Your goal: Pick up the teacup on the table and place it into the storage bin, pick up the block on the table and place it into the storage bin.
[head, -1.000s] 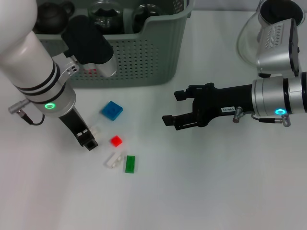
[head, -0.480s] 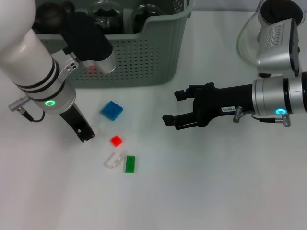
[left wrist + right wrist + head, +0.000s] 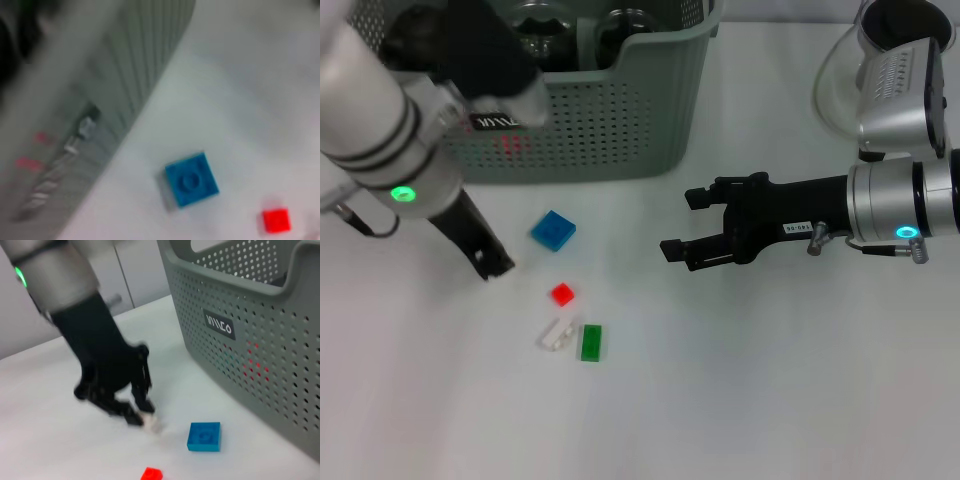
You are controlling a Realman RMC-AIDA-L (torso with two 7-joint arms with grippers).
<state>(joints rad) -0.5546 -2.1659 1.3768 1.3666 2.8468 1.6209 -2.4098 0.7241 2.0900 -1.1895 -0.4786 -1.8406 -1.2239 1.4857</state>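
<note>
White worktop [image 3: 740, 400] carries the grey-green storage bin [image 3: 620, 120] at its far edge, dark teaware inside. Near the bin's front wall lie a blue block [image 3: 553, 230], a red block [image 3: 561, 294], a green block [image 3: 591, 342] and a clear block [image 3: 556, 334]. The left claw [image 3: 142, 417] hangs just beside the blue block, pinching a small white block [image 3: 151, 424]. The right claw [image 3: 682, 225] hovers well apart, fingers spread and empty.

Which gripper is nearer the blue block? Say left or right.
Left. The left gripper sits just beside the blue block; the right gripper hovers farther off on the block's other side.
</note>
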